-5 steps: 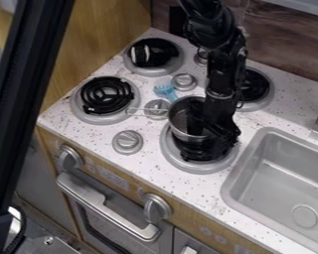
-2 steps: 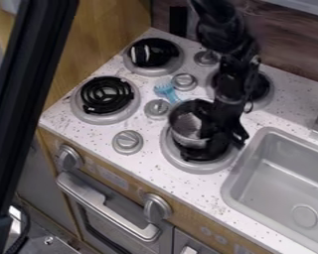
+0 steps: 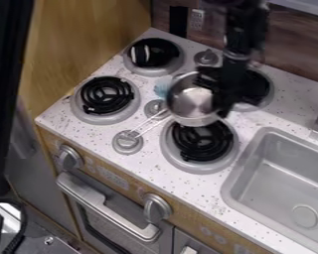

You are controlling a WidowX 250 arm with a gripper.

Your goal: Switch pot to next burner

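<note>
Beside a blue utensil [image 3: 162, 88] and burner [image 3: 201, 143], grasps pot [image 3: 188, 105] with jaws. Gleams silvery, with thin handle [image 3: 152, 122] above a knob [image 3: 127, 143].

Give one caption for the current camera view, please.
A black gripper holds a metal saucepan above the toy stovetop, the pan's wire handle reaching over a silver knob.

cam: fixed | above, slanting down | facing stovetop [image 3: 145, 166], sink [image 3: 275, 171] | mid-range

1. Sink [image 3: 232, 196], lower right of the frame.
2. Blue utensil [image 3: 162, 88], upper middle, partly hidden.
3. Oven handle [image 3: 109, 211], slanting across the lower left.
4. Front knob [image 3: 157, 208], bottom middle.
5. Wood panel [image 3: 89, 54], upper left.
</note>
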